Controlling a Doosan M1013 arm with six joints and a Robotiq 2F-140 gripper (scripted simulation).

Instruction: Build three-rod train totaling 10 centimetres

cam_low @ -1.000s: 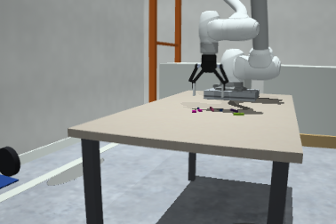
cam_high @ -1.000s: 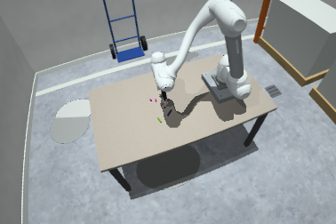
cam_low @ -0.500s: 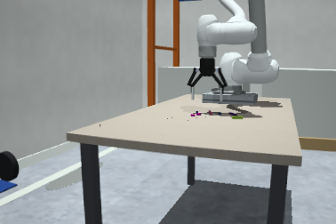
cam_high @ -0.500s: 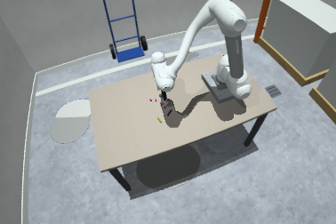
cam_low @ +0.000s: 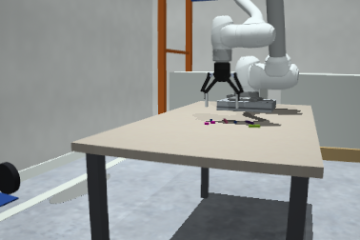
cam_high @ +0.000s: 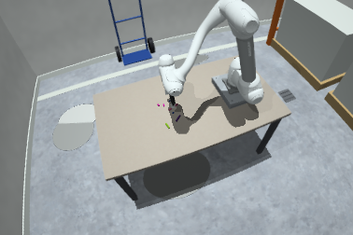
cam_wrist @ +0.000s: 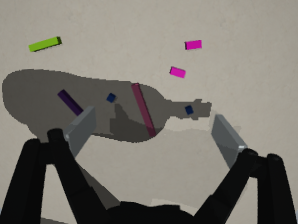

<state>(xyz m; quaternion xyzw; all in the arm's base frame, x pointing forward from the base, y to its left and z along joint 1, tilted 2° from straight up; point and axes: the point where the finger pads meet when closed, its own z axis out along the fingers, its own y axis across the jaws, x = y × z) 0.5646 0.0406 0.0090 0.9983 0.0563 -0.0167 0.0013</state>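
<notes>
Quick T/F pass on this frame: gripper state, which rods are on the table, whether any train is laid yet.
1. The black two-finger gripper is open and holds nothing. True.
2. Two short magenta rods lie on the beige table. True.
3. The long red rod touches a magenta rod end to end. False: it lies apart from both, in the arm's shadow.
4. The lime rod is clamped between the fingers. False: it lies flat on the table, away from them.
5. Two small blue rods are visible. True.
</notes>
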